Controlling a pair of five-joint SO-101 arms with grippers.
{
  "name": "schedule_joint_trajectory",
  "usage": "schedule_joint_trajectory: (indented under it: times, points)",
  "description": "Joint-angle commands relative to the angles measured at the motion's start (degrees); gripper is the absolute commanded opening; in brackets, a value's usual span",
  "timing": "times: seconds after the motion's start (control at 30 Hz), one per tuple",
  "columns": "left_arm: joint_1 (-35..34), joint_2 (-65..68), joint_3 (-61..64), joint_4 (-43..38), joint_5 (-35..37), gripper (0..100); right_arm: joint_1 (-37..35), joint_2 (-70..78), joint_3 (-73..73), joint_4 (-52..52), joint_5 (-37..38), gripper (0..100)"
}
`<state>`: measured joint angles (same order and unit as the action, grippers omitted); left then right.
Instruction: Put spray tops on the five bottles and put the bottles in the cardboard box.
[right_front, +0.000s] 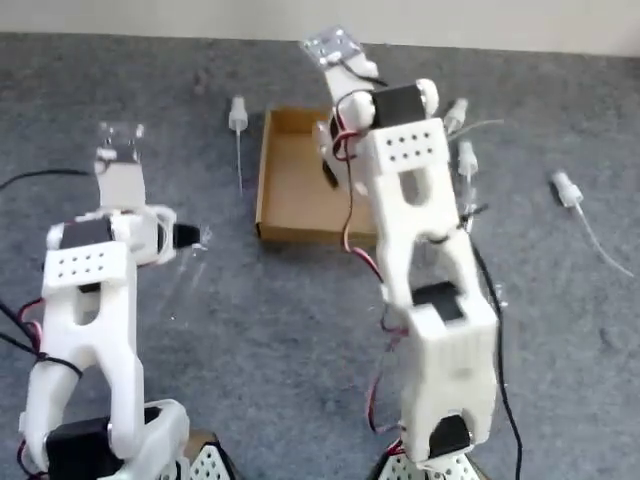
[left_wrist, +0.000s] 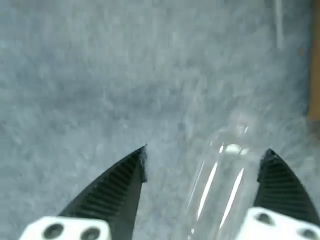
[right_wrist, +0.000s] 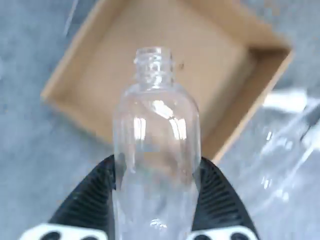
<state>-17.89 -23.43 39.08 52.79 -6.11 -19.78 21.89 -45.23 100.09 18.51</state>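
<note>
Holding raised near the shallow brown cardboard box (right_wrist: 255, 100) a clear round-shouldered plastic bottle (right_wrist: 155, 115), threaded neck bare, no spray top fitted; right gripper (right_wrist: 157, 165) clenched on the body, ribbed black pads (right_wrist: 90, 200) pressing either side; whether straight above the box or just past its far edge, unclear. Lying on the grey carpeted table (right_front: 250, 320), between the spread jaws of the left gripper (left_wrist: 207, 151), a second clear plastic bottle (left_wrist: 220, 185), close to one jaw, apart from the other; released, grasping nothing. Scattered on the carpet, white spray tops (right_front: 238, 115) with thin dip tubes: that one just beside the box, another spray top (right_front: 567, 190) well apart from it. Hazards, as judged: dropping the uncapped bottle into the box, out of order with the task, through a release so near it; slipping or tilting in the grip, through smooth, light, rounded plastic; rolling aside of the lying bottle, through an off-centre closure with one jaw touching first; bending or snagging of the dip tubes, through a careless pick.
</note>
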Motion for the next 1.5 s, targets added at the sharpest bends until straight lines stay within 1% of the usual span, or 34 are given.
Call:
schedule_joint_trajectory:
  times: [0.0, 0.13, 0.17, 0.27, 0.37, 0.47, 0.53, 0.63, 0.83, 0.9, 1.0, 1.07, 1.13, 1.3, 1.4, 1.43, 1.47]
  points:
    - [2.86, -1.1, -9.19, 2.99, 1.14, 29, 0.48, -17.27, 17.1, 1.19, 0.53, 0.2]
    - [3.82, -0.22, -11.21, 2.46, 1.14, 29, 0.75, -28.79, 33.89, 0.4, 0.62, 0.3]
    - [4.44, 1.1, -12.44, 1.93, 1.05, 29, 0.75, -31.43, 38.2, -1.19, 0.62, 0.3]
    - [6.11, 8.48, -18.68, 1.85, 0.97, 29, 1.19, -39.69, 51.65, -10.33, 0.62, 0.3]
    - [6.73, 18.59, -30.2, 1.85, 1.23, 29, 1.36, -48.22, 64.92, -18.24, 0.18, 0.3]
    - [8.4, 30.37, -44.0, 1.58, 1.32, 29, 1.36, -54.2, 75.65, -23.43, -0.35, 0.3]
    - [10.15, 38.73, -54.11, 1.58, 1.32, 29, 1.36, -56.4, 80.92, -25.8, -3.16, 0.3]
    - [12.0, 51.74, -69.32, 1.49, 1.32, 29, 1.36, -58.42, 84.0, -29.23, -5.45, 0.3]
    - [12.44, 80.22, -102.11, 1.49, 1.32, 29, 1.36, -59.03, 85.23, -31.6, -5.54, 0.3]
    - [12.62, 90.07, -113.1, 0.35, 1.32, 29, 1.27, -59.12, 85.23, -31.78, -5.54, 0.3]
    - [12.53, 103.78, -126.73, -3.69, 1.32, 23, -0.92, -59.47, 85.32, -31.25, -5.54, 0.3]
    - [12.88, 110.9, -133.49, -5.27, 1.23, 18, -2.95, -59.47, 85.41, -31.16, -5.54, 0.3]
    - [14.2, 113.71, -134.37, -6.59, 0.97, 17, -3.82, -59.47, 85.41, -31.16, -5.54, 0.3]
    - [15.25, 111.34, -129.19, -6.77, 0.88, 15, -3.56, -58.95, 85.41, -31.16, -5.54, 0.3]
    - [14.81, 109.76, -127.96, -6.51, 0.97, 6, -3.56, -59.21, 86.37, -31.25, -5.45, 0.3]
    - [14.29, 109.32, -128.04, -5.45, 1.14, 2, -3.56, -59.38, 87.16, -31.34, -5.36, 0.3]
    - [13.85, 108.88, -128.22, -3.43, 1.23, 0, -3.56, -59.47, 87.69, -31.34, -5.27, 0.3]
